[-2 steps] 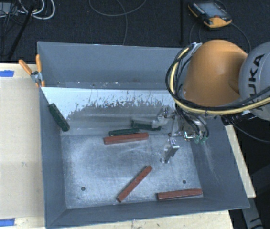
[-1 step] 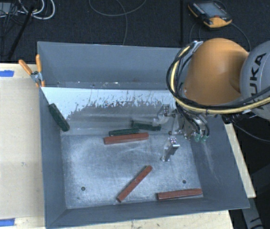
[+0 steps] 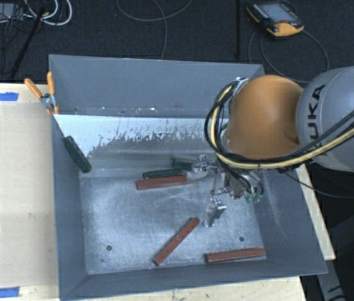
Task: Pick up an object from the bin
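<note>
– Hand (image 3: 213, 213) status?

– Low over the floor of the bin (image 3: 164, 105), right of centre, below the orange wrist cover (image 3: 261, 115). Whether it is wide or narrow cannot be told, and nothing is visible in its grip.

– Nearest candidate object?

– Diagonal brown bar (image 3: 175, 241), flat on the floor. Its upper end lies just beside the hand, on the left. A second brown bar (image 3: 235, 254) lies along the near wall. A third brown bar (image 3: 161, 182) and a dark green bar (image 3: 164, 173) lie side by side toward the back. Another green bar (image 3: 76, 153) rests on the left slope, well apart.

– Failure modes from this position?

– Three are likely. One: the hand stands off the bar's end, so a closure here probably grips nothing. Two: a grip on the extreme end lets the bar pivot and slip out on lifting. Three: the bar lies flat, so a further descent may strike metal or push the bar aside.
</note>
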Controlling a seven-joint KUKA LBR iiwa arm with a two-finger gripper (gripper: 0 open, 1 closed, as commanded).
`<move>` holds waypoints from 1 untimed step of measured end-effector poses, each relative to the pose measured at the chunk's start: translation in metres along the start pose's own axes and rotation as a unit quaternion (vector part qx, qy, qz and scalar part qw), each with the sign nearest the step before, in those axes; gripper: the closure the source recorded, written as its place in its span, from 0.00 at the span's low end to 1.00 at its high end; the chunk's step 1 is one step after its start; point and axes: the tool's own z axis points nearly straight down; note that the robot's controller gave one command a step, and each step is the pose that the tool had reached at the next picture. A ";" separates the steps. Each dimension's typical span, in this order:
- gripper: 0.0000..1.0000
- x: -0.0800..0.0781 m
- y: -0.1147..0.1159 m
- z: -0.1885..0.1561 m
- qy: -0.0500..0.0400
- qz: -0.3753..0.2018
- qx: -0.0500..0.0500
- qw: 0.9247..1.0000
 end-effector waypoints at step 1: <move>0.00 0.004 0.022 0.024 0.002 -0.152 0.000 0.988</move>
